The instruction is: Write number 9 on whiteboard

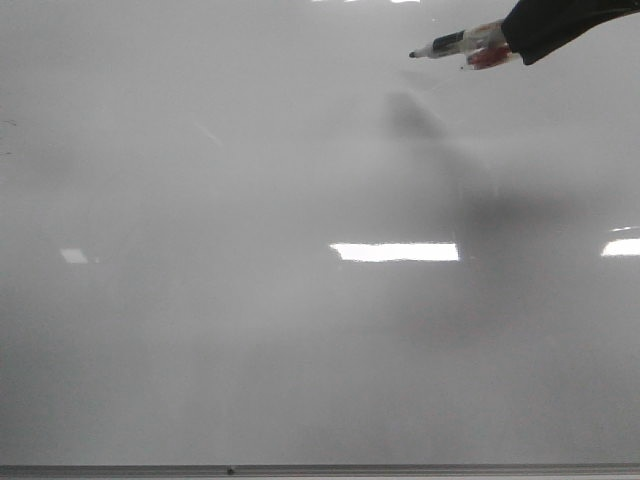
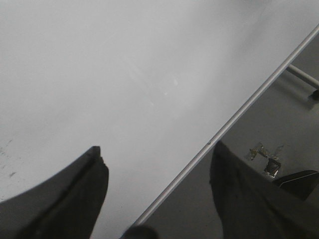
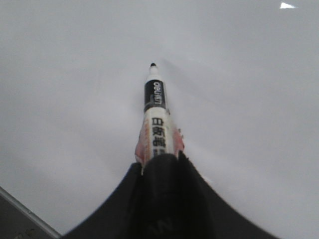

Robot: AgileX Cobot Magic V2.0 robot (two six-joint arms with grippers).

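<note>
The whiteboard point(image 1: 250, 330) is a glossy pale grey surface that fills the front view. No number 9 shows on it in any view. My right gripper point(image 1: 510, 45) reaches in from the top right, shut on a white marker point(image 1: 450, 44) with a black band and a dark tip pointing left. The marker's blurred shadow lies apart from the tip, lower on the board. In the right wrist view the marker point(image 3: 155, 114) sticks out past the shut right gripper point(image 3: 159, 159) over bare whiteboard point(image 3: 65, 99). My left gripper point(image 2: 155, 148) is open and empty, straddling the whiteboard point(image 2: 99, 74) edge.
Bright rectangular light reflections point(image 1: 395, 251) lie across the board. A thin frame strip point(image 1: 320, 469) runs along the near edge, and the same frame strip point(image 2: 239, 114) crosses the left wrist view. Beyond it lies a dark surface with tape scraps point(image 2: 264, 157). Faint specks point(image 1: 8, 123) mark the board's left edge.
</note>
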